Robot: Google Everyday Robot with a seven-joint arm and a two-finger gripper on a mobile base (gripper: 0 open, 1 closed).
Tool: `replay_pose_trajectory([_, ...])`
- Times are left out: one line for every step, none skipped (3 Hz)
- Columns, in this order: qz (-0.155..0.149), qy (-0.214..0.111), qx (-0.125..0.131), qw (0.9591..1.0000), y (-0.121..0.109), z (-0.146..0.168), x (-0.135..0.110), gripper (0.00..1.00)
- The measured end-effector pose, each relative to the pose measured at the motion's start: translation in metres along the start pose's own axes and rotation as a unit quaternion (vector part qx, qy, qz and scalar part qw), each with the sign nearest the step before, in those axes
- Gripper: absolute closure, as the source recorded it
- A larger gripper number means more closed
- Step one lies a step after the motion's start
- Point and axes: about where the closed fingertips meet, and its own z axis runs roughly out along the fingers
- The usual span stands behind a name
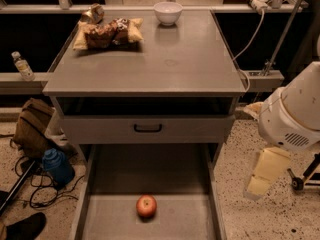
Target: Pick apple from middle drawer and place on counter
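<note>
The apple [146, 206], small and red-orange, lies on the floor of the open middle drawer [150, 166], near its front and slightly left of centre. The counter [165, 64] is the flat grey cabinet top above, with a faint ring mark. My gripper [259, 184], cream-coloured below a white arm housing [292, 116], hangs to the right of the cabinet, outside the drawer's right wall, well above the apple's level. It holds nothing that I can see.
A white bowl [167, 12], a snack bag [107, 33] and a can [93, 13] sit at the counter's back. A shut drawer front with a black handle [148, 128] is above the open drawer. A backpack [32, 126], blue bottle [57, 166] and cables lie on the floor at left.
</note>
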Motion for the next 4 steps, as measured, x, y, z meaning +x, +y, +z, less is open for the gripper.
replay_pose_trajectory([0.000, 0.000, 0.000, 1.0000, 0.000, 0.000, 0.000, 0.00])
replay_pose_trajectory([0.001, -0.012, -0.003, 0.9999, 0.002, 0.033, -0.008, 0.00])
replay_pose_trajectory([0.002, -0.048, -0.027, 0.9985, 0.009, 0.110, -0.028, 0.00])
replay_pose_trajectory([0.006, -0.065, 0.007, 0.9978, -0.009, 0.115, -0.035, 0.00])
